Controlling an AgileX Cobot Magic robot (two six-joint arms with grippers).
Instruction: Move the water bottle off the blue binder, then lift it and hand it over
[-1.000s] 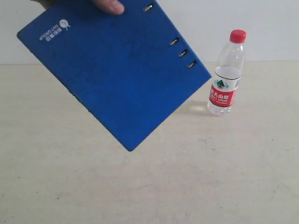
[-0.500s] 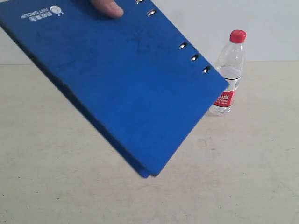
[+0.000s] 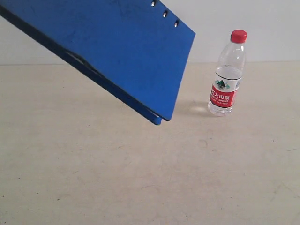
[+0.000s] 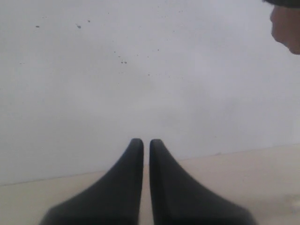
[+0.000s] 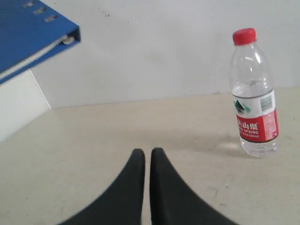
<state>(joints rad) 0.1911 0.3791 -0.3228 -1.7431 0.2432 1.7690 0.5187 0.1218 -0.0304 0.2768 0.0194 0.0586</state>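
The water bottle [image 3: 227, 75], clear with a red cap and red-and-white label, stands upright on the beige table at the right; it also shows in the right wrist view [image 5: 253, 96]. The blue binder [image 3: 117, 51] hangs tilted in the air above the table at the upper left, its holder out of frame; one corner with white pages shows as the binder [image 5: 33, 40] in the right wrist view. My right gripper [image 5: 147, 152] is shut and empty, well short of the bottle. My left gripper [image 4: 146, 142] is shut and empty, facing a white wall. Neither gripper appears in the exterior view.
The beige table [image 3: 150, 178] runs back to a white wall [image 3: 262, 23]. Part of a person's hand [image 4: 287, 28] shows at one corner of the left wrist view.
The binder has been carried up and to the left, uncovering the bottle's lower half. The thumb that held it has left the frame. The bottle has not moved.
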